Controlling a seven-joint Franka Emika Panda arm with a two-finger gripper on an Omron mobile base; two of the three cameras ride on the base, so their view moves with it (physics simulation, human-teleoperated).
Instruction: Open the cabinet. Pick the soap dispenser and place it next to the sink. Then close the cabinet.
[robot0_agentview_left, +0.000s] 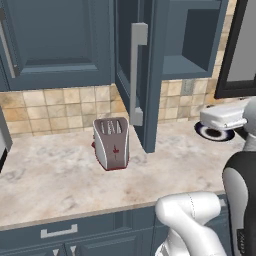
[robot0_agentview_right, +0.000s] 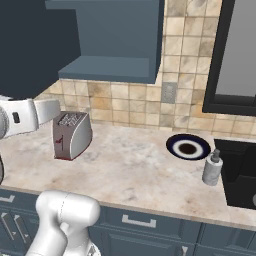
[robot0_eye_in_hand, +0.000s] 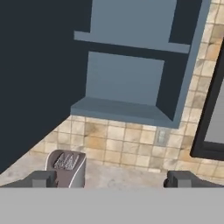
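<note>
Your gripper (robot0_eye_in_hand: 111, 179), fingers spread wide and empty, faces the open cabinet (robot0_eye_in_hand: 131, 83) from near its swung-out door, while the soap dispenser (robot0_agentview_right: 213, 168) already stands upright at the counter's (robot0_agentview_right: 135, 175) right end, beside the sink (robot0_agentview_right: 240, 172).

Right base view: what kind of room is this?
A kitchen, rendered rather than real. A marble-look counter runs under blue wall cabinets, with a toaster on it, a tiled backsplash behind, and a soap dispenser standing beside a dark sink.
</note>
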